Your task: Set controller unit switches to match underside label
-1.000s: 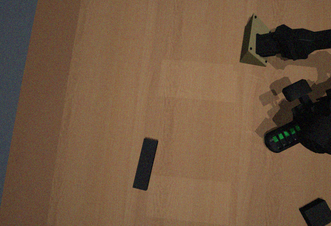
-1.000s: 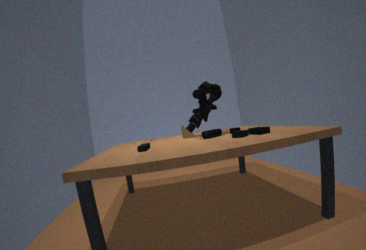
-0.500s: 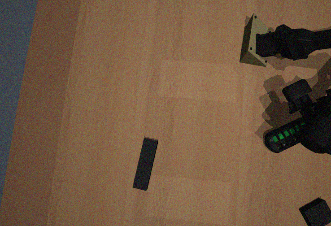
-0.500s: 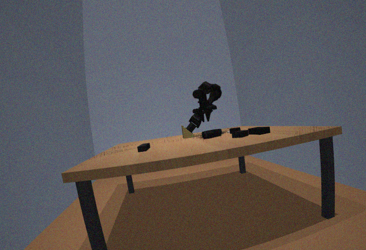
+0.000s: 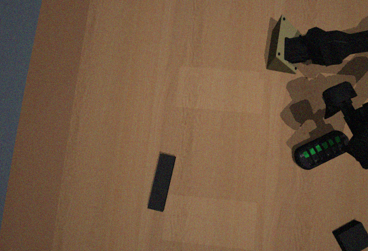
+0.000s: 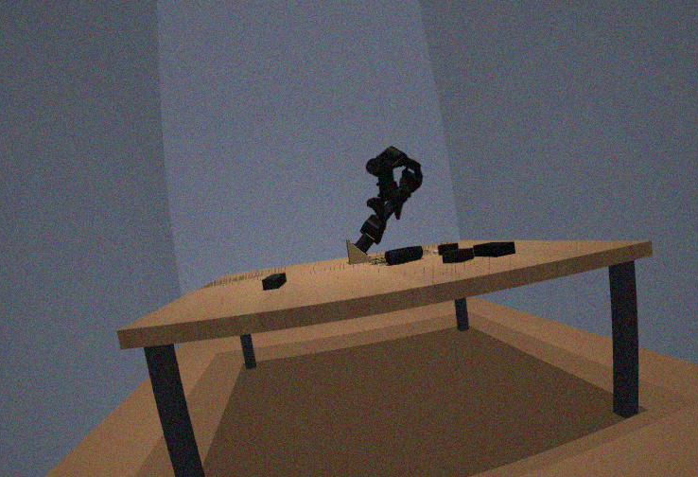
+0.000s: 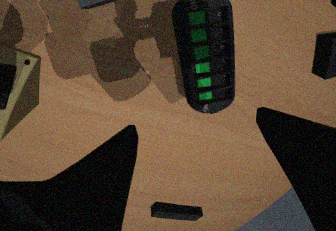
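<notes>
dark controller (image 5: pixel 311 162) (image 6: pixel 404 255) (image 7: pixel 225 54), green switch ends, tan bench (image 5: pixel 125 118) (image 6: pixel 327 303) (image 7: pixel 165 154)

The top view looks steeply down from above onto the wooden surface (image 5: pixel 116 118) (image 6: pixel 361 288) (image 7: pixel 165 154), close enough that the controller (image 5: pixel 322 148) (image 6: pixel 404 255) (image 7: pixel 204 54) sits cropped in near its right edge. The exterior view stands well back and low, facing the surface from the side, with legs and floor in frame. The wrist view looks down past the fingers of the end effector (image 7: pixel 197 120), nearest to the controller. Top and wrist views share the controller's switch side and part of the yellowish bracket (image 5: pixel 285 44) (image 6: pixel 356 254) (image 7: pixel 29 86).
</notes>
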